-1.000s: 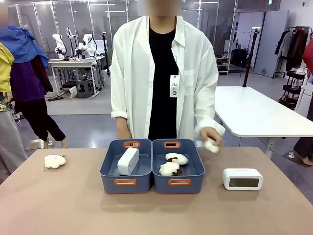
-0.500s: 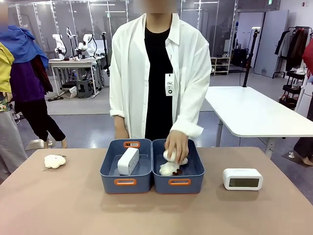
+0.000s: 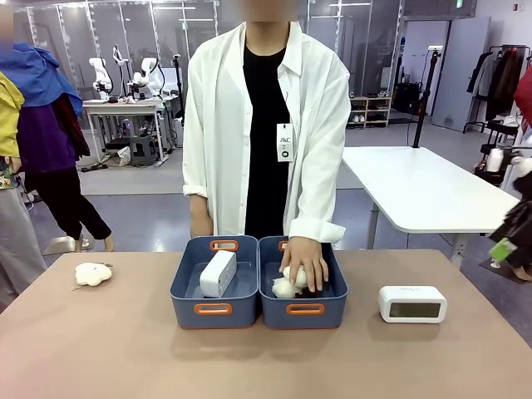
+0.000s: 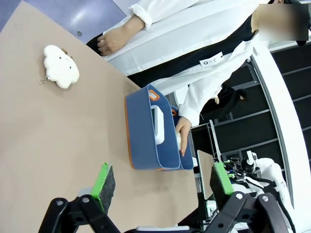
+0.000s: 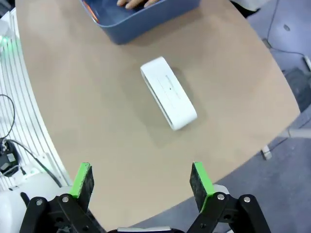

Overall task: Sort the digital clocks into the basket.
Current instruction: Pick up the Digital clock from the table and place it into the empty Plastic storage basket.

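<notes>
Tan table (image 3: 108, 349) — two blue bins (image 3: 213, 309), plush toy (image 3: 92, 273) left, clock (image 3: 412, 303) right.

The table (image 3: 100, 349) is smooth and matt. The left bin (image 3: 183, 301) and right bin (image 3: 337, 307) are blue plastic with a dull sheen. The clock (image 3: 412, 303) has a smooth white plastic shell. The plush (image 3: 93, 273) is fluffy. The person's shirt (image 3: 220, 125) is thin cloth.

Bright, even overhead light; soft shadows under the bins (image 3: 214, 320); wrist views bend at edges.
</notes>
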Tool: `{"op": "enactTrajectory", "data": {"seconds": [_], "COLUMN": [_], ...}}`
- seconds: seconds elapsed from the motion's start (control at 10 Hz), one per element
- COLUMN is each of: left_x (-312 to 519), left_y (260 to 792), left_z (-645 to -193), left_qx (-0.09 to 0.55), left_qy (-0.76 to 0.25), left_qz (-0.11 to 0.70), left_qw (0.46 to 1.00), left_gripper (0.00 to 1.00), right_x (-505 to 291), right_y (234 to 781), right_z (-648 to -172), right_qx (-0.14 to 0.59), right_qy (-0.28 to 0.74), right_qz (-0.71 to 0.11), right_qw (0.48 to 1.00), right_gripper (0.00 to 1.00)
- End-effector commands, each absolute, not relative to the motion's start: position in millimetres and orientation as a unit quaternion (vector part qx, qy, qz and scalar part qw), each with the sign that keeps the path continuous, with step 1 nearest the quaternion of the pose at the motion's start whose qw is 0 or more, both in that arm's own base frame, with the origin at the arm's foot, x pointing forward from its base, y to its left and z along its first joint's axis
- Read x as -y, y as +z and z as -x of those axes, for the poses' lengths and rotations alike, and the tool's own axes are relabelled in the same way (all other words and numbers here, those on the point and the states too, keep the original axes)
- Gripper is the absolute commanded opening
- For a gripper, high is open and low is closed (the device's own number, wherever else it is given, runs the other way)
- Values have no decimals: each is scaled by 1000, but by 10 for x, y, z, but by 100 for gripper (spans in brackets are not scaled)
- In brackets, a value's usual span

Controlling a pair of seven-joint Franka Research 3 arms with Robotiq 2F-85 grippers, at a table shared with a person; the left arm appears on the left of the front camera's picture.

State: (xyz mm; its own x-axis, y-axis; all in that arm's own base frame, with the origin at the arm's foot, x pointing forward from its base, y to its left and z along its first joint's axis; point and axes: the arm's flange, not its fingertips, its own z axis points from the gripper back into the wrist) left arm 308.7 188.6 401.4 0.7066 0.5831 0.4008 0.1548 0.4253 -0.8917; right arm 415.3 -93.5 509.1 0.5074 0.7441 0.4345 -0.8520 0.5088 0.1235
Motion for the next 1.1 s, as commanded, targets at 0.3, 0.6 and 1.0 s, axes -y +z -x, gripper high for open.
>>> {"op": "enactTrajectory", "data": {"seconds": [0.3,0.6,1.0], "left_x": [-1894,-1894,-1894], "left_y": [4061,4061,4061], "left_z": [-3061,-3061,-3061], "left_qx": [352,352,352], "left_qy": [142,142,142], "left_qz": [524,524,524], "left_qw": [762,762,762], "left_gripper": [100,100,100], "right_x": [815,661,45], "right_y": [5000,4844,4410], "right_z": [-4238,-4419,-4879], "right_qx": [156,156,126], "right_qy": [481,610,691], "right_qz": [-165,-169,-116], "right_qw": [847,758,702], "right_gripper": [100,100,100]}}
